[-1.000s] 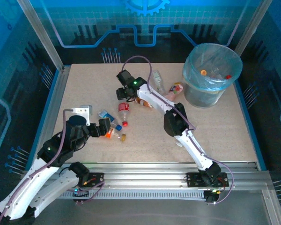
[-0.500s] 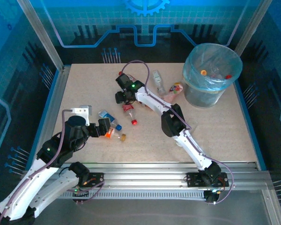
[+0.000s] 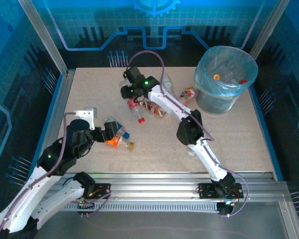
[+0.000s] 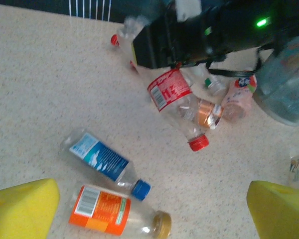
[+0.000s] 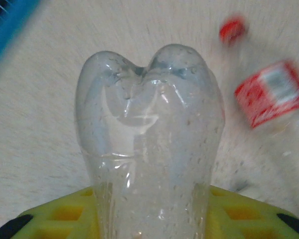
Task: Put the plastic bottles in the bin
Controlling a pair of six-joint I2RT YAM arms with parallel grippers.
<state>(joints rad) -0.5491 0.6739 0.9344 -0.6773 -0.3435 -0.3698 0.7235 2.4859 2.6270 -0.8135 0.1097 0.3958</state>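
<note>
My right gripper (image 5: pixel 152 208) is shut on a clear plastic bottle (image 5: pixel 149 134), whose dimpled base sticks out past the yellow fingers (image 5: pixel 65 211). From above, that gripper (image 3: pixel 130 94) is at the table's far middle, and the held bottle's red label (image 3: pixel 135 106) and red cap slant toward me. My left gripper (image 4: pixel 149 216) hangs open over an orange-labelled bottle (image 4: pixel 102 215) and a blue-labelled one (image 4: pixel 105 160), touching neither. The bin (image 3: pixel 224 102), lined with a blue bag, stands far right with several bottles inside.
Another red-labelled bottle (image 5: pixel 271 92) lies just right of the held one. A brown-labelled bottle (image 3: pixel 155 109), a clear one (image 3: pixel 168 85) and a pink one (image 3: pixel 188 93) lie between the right gripper and the bin. Metal rails edge the table.
The right gripper has closed on the red-capped bottle's base end and pulled it toward the far side. The left gripper has risen slightly over its two bottles.
</note>
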